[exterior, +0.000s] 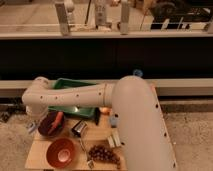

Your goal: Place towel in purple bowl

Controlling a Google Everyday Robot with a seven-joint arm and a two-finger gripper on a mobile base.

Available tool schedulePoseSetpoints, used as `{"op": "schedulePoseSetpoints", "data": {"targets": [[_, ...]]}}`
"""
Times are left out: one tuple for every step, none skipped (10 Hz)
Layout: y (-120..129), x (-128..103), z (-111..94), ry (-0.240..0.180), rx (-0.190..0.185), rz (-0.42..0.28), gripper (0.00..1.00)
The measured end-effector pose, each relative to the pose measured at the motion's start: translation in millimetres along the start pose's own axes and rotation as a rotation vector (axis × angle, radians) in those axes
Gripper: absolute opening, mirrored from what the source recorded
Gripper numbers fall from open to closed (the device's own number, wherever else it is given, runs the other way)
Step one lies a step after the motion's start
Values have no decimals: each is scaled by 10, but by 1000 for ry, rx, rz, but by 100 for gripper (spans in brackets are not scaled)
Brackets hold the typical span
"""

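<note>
Where the arm folds down at the far left of the surface (pixel 35 156), the gripper (pixel 35 120) hangs just beside the left rim of the purple bowl (pixel 49 127). I cannot tell how far open it is or whether it grips anything. A pale scrap (pixel 31 129) under it may be the towel, though that is unsure. The bowl already holds a carrot-like orange thing (pixel 58 120). Further right are an orange bowl (pixel 61 152), a green tray (pixel 75 102), a metal cup (pixel 78 129) and grapes (pixel 102 154). This looks like the carry-and-drop step. Next, the gripper needs to release almost where it is.
</note>
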Motion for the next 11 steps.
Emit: {"op": "schedulePoseSetpoints", "data": {"targets": [[-22,-25,18,-4,0,-9,0],[-25,-33,14,-16,0,-14,0],[33,12,-31,-29,2,-20,0],[99,43,-83,-38,5,-25,0],[210,101,-164,-48,10,-30,0],[344,159,-260,-59,17,-33,0],[448,186,-326,-85,20,-48,2],[539,218,-362,-124,9,-65,7],[613,222,-395,-207,-14,-105,19],[695,168,-387,-332,-56,-175,31],[741,116,-387,-416,-73,-226,39]]}}
